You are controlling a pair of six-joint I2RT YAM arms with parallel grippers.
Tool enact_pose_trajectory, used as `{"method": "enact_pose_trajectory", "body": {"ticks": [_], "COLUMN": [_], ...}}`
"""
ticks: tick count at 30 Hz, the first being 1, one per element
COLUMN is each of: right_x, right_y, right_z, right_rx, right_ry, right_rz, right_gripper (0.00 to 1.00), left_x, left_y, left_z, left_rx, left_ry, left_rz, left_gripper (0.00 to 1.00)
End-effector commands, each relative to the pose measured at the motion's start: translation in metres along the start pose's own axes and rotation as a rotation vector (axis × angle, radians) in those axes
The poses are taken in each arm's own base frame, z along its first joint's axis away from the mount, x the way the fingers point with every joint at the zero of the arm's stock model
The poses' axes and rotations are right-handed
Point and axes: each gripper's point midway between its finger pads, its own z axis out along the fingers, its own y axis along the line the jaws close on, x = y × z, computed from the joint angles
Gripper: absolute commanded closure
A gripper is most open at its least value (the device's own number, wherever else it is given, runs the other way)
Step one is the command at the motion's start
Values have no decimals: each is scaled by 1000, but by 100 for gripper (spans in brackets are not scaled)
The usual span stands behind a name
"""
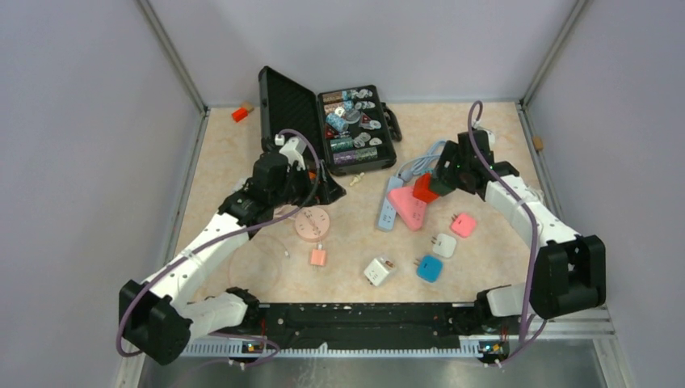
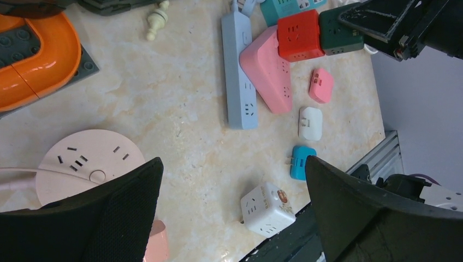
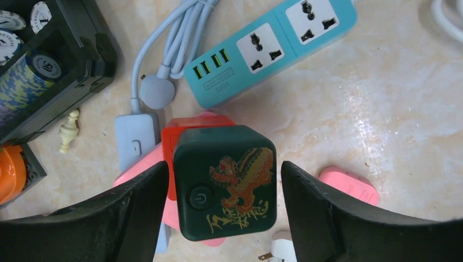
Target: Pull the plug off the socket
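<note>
The right gripper (image 3: 224, 196) stands spread around the dark green cube plug (image 3: 225, 183), while the left gripper (image 2: 235, 213) gapes empty over the table (image 2: 180, 109).

A robot lab test cell: plain lilac walls (image 1: 73, 121) on aluminium posts (image 1: 174, 56) enclose a marble-patterned tabletop (image 1: 218, 162).

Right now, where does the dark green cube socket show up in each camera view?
Top external: dark green cube right of centre, under the right gripper, largely hidden.
Left wrist: top right, beside the red cube.
Right wrist: bottom centre, between the open fingers.
Shared landmark: the pink strip next to it.
</note>
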Motion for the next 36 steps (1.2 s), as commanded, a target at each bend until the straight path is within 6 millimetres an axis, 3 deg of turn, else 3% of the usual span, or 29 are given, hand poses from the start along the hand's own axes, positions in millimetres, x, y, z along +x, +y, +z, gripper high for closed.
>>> {"method": "enact_pose_trajectory", "body": {"ticks": [1,6,9,17,23,27,30,36], "right_x": [-15,-5,0,21,35,33,32,40], "right_y": [19,32,40,67,71,69,69,71], "right_z": [7,10,5,-16,-14,-14,-16,-18], "right_rx": [-65,-135,-168,-230,-235,-241,-261,-299], "right_ry": [-22,26,38,51,69,38,7,29], "right_rz": [37,24,9,-74,-66,-60,-57,-61], "right_gripper": [31,54,63,65,58,37,29,29], "left_x": [-8,3,5,-14,-15,-15,-8,6], "left_y": [-14,-13,-16,-37,-60,-66,-67,-66], "left_z": [11,24,33,77,131,164,181,196], "left_rx": [63,72,79,119,163,162,157,144], "left_ry": [11,64,81,66,84,81,87,123], "left_rz": [-30,-81,-104,-99,-80,-70,-66,-62], "left_gripper": [1,1,1,1,9,20,26,28]}}
